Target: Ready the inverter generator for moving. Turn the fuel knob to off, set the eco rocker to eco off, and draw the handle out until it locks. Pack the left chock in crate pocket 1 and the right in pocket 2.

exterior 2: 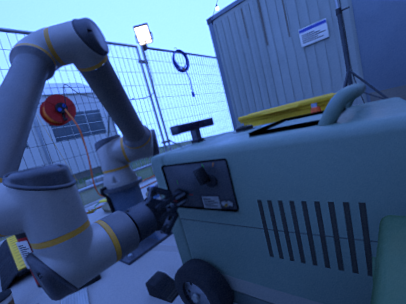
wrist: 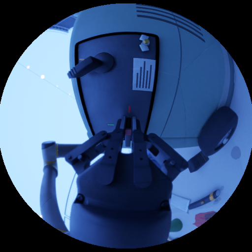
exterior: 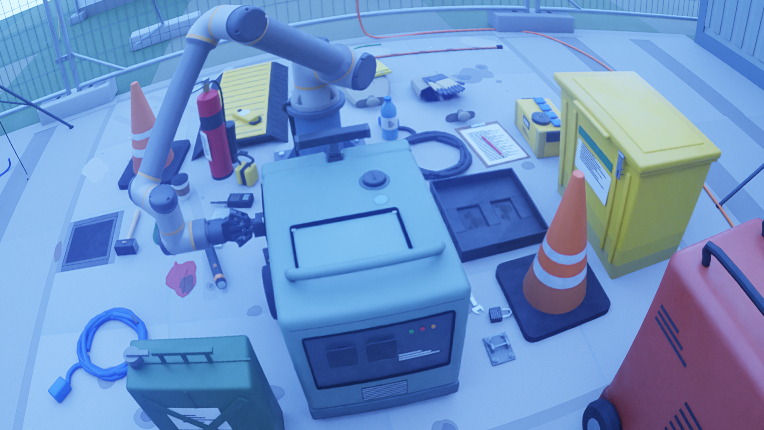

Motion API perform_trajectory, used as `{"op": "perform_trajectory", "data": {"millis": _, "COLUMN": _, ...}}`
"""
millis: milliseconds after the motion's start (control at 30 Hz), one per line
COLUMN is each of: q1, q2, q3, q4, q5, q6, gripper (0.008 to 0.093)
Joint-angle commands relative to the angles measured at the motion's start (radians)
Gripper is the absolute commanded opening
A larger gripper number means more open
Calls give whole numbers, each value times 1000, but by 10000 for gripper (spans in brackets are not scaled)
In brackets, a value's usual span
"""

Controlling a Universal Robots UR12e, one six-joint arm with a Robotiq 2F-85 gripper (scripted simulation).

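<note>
The inverter generator [exterior: 363,251] stands mid-floor with a dark control panel [exterior 2: 200,186] on its left side. My gripper [wrist: 128,128] is pressed up to that panel, its fingers closed on the small eco rocker [wrist: 127,134] at the panel's end. The fuel knob [wrist: 91,64] sits further along the same panel, its lever pointing sideways. The pull handle [exterior: 331,136] sticks up at the generator's far end. A dark chock [exterior 2: 161,285] lies by the generator's wheel [exterior 2: 202,285]. The black crate [exterior: 487,211] with two pockets lies to the generator's right.
A yellow cabinet [exterior: 631,160] and an orange cone [exterior: 558,251] stand right of the crate. A green jerry can [exterior: 198,382], blue cable coil [exterior: 104,342], red rag [exterior: 182,278], flashlight [exterior: 215,265] and mallet [exterior: 128,237] lie on the floor around my arm.
</note>
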Motion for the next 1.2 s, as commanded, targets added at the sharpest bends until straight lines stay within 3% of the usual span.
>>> {"op": "perform_trajectory", "data": {"millis": 0, "q1": 0, "q2": -1, "q3": -1, "q4": 0, "q5": 0, "q6": 0, "gripper": 80}}
{"op": "perform_trajectory", "data": {"millis": 567, "q1": 0, "q2": -1, "q3": -1, "q4": 0, "q5": 0, "q6": 0, "gripper": 80}}
{"op": "perform_trajectory", "data": {"millis": 1067, "q1": 0, "q2": -1, "q3": -1, "q4": 0, "q5": 0, "q6": 0, "gripper": 380}}
{"op": "perform_trajectory", "data": {"millis": 1167, "q1": 0, "q2": -1, "q3": -1, "q4": 0, "q5": 0, "q6": 0, "gripper": 380}}
